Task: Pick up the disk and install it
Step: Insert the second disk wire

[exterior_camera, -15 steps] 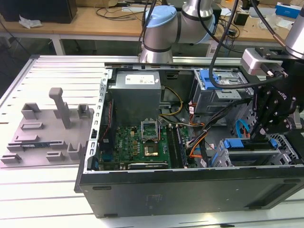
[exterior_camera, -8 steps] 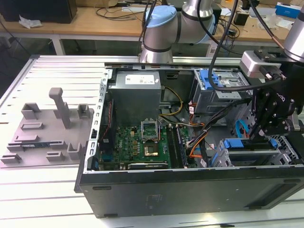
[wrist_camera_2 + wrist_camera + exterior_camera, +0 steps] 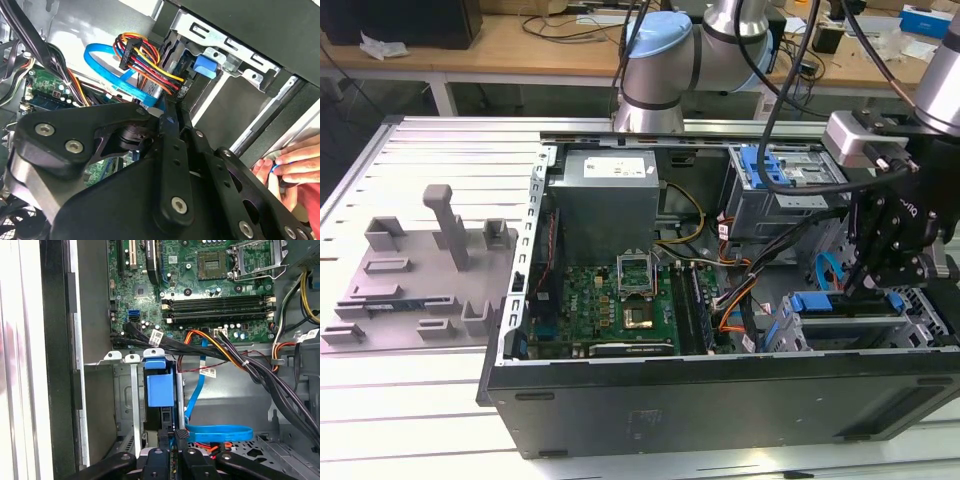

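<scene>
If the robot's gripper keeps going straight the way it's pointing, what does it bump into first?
Most likely the disk in its blue carrier, standing in the metal drive cage. In the first wrist view the gripper points right at it. Depth is hard to judge.

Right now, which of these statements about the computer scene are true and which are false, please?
1. The computer case is open. True.
2. The tool hangs outside the case. False: it is inside the case, at the metal cage, at the exterior view's right.
3. A hand is close to the case. True.
4. The disk lies outside the case. False: it stands in the cage.
</scene>
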Available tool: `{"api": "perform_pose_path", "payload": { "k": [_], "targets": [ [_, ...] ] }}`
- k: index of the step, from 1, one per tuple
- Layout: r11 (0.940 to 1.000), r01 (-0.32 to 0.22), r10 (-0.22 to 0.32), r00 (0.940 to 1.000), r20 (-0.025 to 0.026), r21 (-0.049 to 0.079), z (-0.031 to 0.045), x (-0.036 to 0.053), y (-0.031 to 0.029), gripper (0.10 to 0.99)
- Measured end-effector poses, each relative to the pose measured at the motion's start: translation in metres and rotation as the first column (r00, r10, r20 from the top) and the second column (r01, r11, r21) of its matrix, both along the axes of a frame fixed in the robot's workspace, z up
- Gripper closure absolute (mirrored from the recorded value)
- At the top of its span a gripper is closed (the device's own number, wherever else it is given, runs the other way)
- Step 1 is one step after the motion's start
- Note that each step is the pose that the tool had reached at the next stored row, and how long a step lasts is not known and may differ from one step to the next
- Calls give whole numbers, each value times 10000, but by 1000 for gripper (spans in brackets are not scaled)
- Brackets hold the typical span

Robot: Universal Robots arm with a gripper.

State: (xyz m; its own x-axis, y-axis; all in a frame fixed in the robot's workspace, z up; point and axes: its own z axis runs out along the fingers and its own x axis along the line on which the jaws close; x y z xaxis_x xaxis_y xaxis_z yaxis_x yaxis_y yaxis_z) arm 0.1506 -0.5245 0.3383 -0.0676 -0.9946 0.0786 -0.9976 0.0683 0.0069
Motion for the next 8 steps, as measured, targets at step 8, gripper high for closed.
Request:
{"api": "perform_pose_path", "payload": {
  "k": [8],
  "targets": [
    [10000, 0, 0, 10000, 1, -29, 279, 0, 21, 749]
  ]
}}
